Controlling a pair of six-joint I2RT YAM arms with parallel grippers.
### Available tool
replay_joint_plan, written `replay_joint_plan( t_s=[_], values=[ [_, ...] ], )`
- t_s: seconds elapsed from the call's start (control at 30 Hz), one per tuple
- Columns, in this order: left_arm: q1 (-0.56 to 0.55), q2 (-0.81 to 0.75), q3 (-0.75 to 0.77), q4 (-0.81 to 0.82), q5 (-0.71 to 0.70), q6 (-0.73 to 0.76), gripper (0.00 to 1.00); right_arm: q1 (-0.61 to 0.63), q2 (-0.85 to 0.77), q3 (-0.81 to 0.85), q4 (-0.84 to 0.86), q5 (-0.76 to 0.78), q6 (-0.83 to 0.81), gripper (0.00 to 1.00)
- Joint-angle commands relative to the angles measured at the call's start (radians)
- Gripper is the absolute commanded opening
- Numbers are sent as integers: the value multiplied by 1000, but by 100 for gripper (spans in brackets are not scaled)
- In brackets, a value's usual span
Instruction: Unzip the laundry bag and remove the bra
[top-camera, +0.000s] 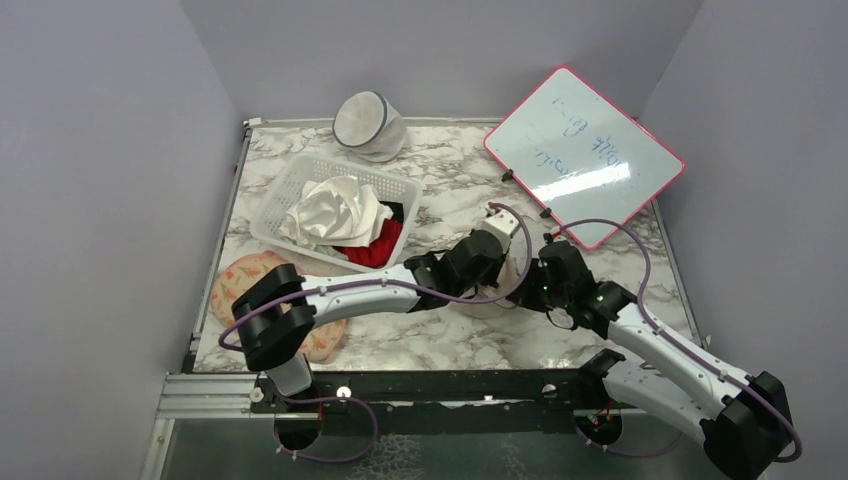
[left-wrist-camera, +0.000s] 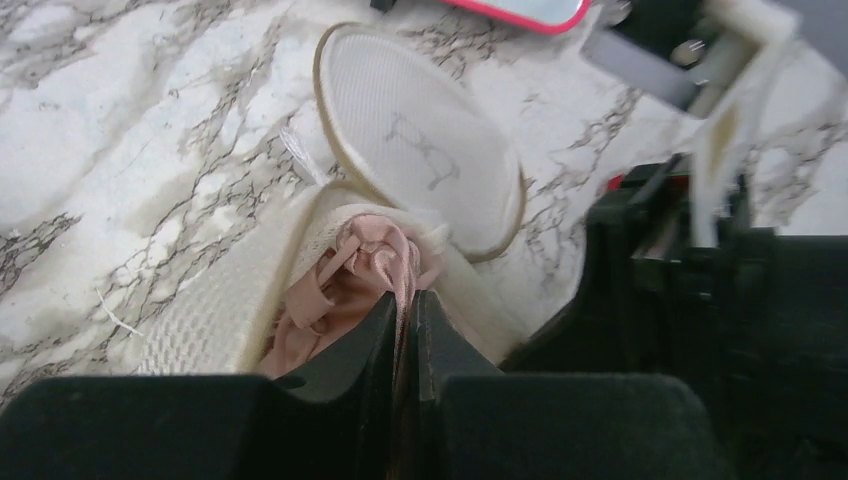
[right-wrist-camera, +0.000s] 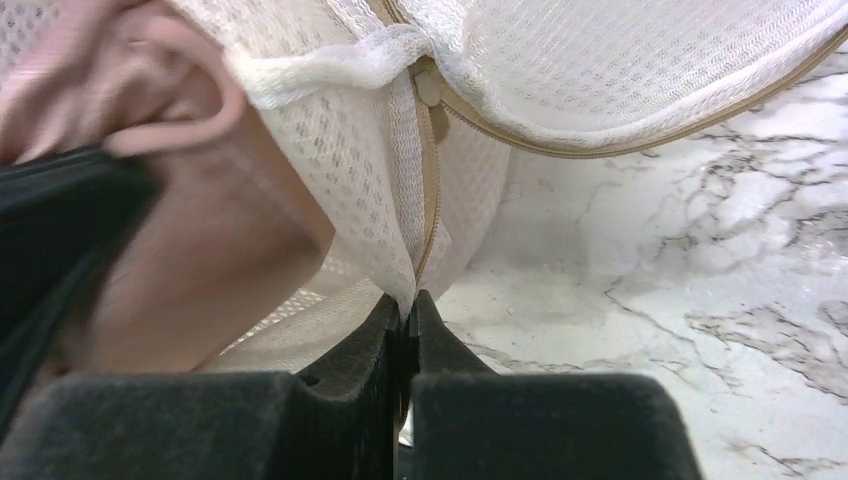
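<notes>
Where its zip stands parted, the laundry bag (left-wrist-camera: 420, 150) gapes. It is a cream, waffle-textured dome with tan piping, and its flat round face carries a faint line drawing of a bra. It sits on the marble table (top-camera: 450, 340), right of centre, under the two wrists and near the lower corner of the pink-framed whiteboard (top-camera: 585, 150). Out of the opening bulges the bra (left-wrist-camera: 365, 260) – dusty pink and glossy, bunched in folds, with a thin strap looping at the mouth. The left gripper (left-wrist-camera: 405, 300) has its fingers pressed together on a fold of that pink fabric. Its arm is stretched low across the table from the left base toward the right. The right gripper (right-wrist-camera: 405, 300) is pinched tight on the bag's cream mesh at the zip seam – its arm bends in from the right, with the wrist close beside the left one.
</notes>
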Motion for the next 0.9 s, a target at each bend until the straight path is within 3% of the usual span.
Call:
replay_joint_plan(
  t_s=[0.0,0.23,0.4,0.57,0.87],
  values=[
    [-5,-93,-22,18,109,-14,0,7,-2,-18,73,-65,2,1],
    [-4,-159,-75,72,246,28,0,7,-41,50,-28,5,6,1],
    [-4,-247,-157,230,376,51,0,6,-65,55,-54,33,2,1],
    [-3,-352,-134,231,340,38,0,7,-37,77,-63,53,-18,1],
    [7,-409,76,-30,249,123,0,6,-72,43,-49,47,-13,1]
  ],
)
